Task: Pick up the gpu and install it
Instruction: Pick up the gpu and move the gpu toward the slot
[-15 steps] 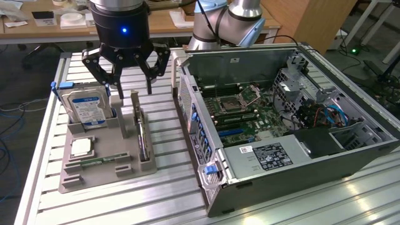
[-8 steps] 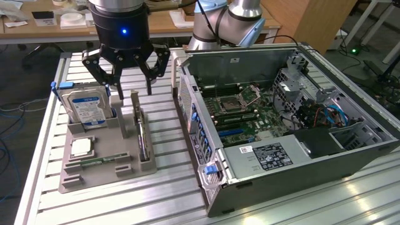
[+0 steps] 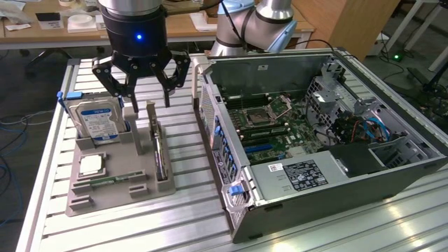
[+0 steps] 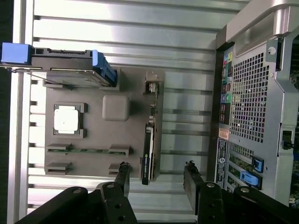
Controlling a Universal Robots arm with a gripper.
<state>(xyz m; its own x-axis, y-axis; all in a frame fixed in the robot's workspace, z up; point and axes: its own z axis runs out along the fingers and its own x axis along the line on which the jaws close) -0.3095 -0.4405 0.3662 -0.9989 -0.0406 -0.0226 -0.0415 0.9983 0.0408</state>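
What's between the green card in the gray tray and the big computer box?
Only bare table slats lie between the gpu and the computer case, as seen in the wrist view.

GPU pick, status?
Gripper open, above holder. GPU on edge in its slot, untouched. Nothing between them.

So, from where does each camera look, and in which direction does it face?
Exterior view: sits off the arm, raised, looking obliquely down at the slatted table; grey tray on its left, open computer case on its right; the arm and open pincer hang above the tray.
Wrist view: sits on the wrist, looking straight down past both fingers at the tray.
Shared: pincer, tray, gpu standing on edge, hard drive, case.
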